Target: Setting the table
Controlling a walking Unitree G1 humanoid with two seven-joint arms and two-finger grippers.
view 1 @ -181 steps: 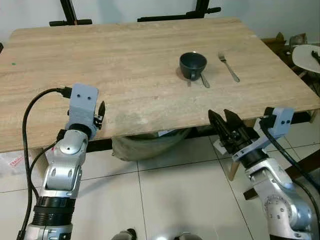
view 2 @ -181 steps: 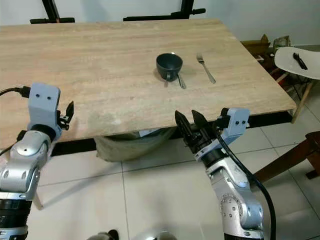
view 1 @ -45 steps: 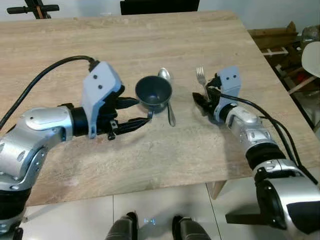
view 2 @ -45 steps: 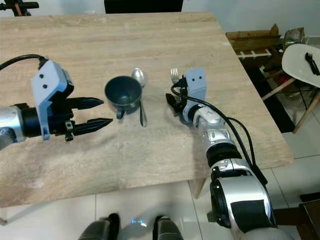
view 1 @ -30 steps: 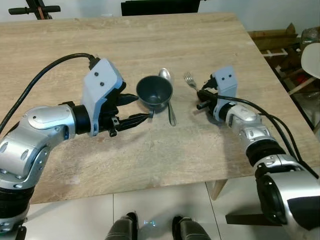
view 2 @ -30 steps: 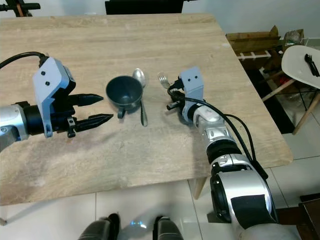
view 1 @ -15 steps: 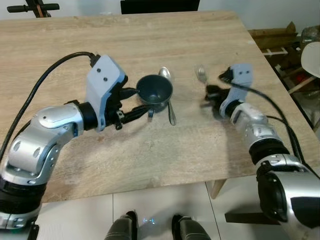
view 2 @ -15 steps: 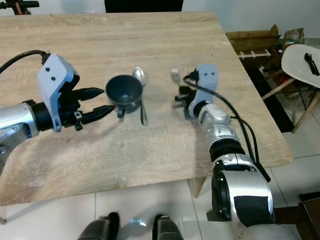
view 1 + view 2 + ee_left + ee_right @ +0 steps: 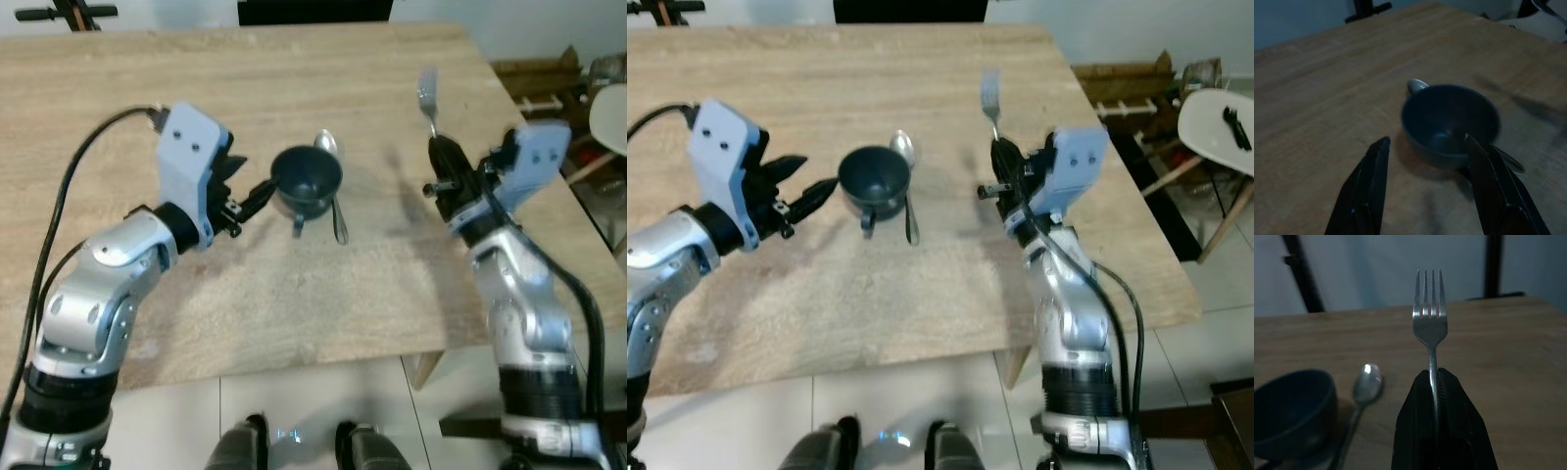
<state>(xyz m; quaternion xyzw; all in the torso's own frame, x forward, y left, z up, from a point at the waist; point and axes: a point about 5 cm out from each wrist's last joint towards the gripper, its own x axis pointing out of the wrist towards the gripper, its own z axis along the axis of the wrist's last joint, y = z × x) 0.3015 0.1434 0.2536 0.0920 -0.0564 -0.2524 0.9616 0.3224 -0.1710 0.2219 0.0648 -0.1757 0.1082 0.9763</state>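
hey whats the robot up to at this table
It is setting a wooden table. The right gripper is shut on a fork, held up off the table with its prongs up. The left gripper is open beside a dark cup, which stands next to a spoon.

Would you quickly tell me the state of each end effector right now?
Left end effector: open, fingers beside the cup, holding nothing.
Right end effector: shut on the fork, lifted off the table.
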